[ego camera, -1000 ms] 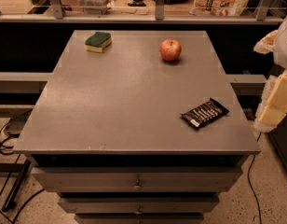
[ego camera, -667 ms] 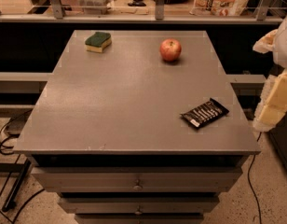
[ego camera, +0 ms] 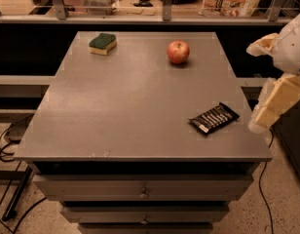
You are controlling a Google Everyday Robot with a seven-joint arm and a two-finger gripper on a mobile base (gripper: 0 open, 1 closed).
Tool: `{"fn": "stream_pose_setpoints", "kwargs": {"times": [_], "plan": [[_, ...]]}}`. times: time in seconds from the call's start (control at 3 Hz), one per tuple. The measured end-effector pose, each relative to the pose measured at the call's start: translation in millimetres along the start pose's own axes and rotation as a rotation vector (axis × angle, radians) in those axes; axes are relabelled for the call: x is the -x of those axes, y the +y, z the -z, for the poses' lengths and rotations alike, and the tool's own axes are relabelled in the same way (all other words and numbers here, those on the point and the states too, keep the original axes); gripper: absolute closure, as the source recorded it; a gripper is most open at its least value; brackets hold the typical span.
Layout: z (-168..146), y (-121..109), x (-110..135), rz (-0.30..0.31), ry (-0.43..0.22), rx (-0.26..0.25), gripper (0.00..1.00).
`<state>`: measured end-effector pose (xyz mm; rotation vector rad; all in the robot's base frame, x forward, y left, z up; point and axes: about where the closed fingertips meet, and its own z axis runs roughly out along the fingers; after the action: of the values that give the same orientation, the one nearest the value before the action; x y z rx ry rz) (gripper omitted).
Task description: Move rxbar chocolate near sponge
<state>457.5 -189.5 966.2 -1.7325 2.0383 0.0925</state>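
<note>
Sponge: small rectangular sponge (ego camera: pixel 102 43), green top over yellow body, on the far-left part of the flat grey table (ego camera: pixel 125 106).
Apple: round red apple (ego camera: pixel 178 52), far-right part of the table.
Bar: flat black-wrapped rxbar chocolate (ego camera: pixel 214 118), lying askew at the table's near-right corner.
Arm: cream-coloured gripper (ego camera: pixel 265 115), just off the table's right edge; fully open.

- The worktop (ego camera: pixel 130 106) looked smooth, matt grey.
- The rxbar chocolate (ego camera: pixel 214 118) wrapper was glossy.
- The sponge (ego camera: pixel 102 43) top looked rough.
- The claw (ego camera: pixel 267 112), right of the worktop, was matt.
</note>
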Motion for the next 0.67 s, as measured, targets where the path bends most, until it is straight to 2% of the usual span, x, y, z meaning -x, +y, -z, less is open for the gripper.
{"fn": "stream_pose_setpoints", "kwargs": {"times": [0.33, 0.67], "plan": [[-23.2, -15.4, -0.5, -0.001, -0.073, 0.007, 0.00], [-23.2, -15.4, -0.4, -0.001, -0.073, 0.007, 0.00]]}}
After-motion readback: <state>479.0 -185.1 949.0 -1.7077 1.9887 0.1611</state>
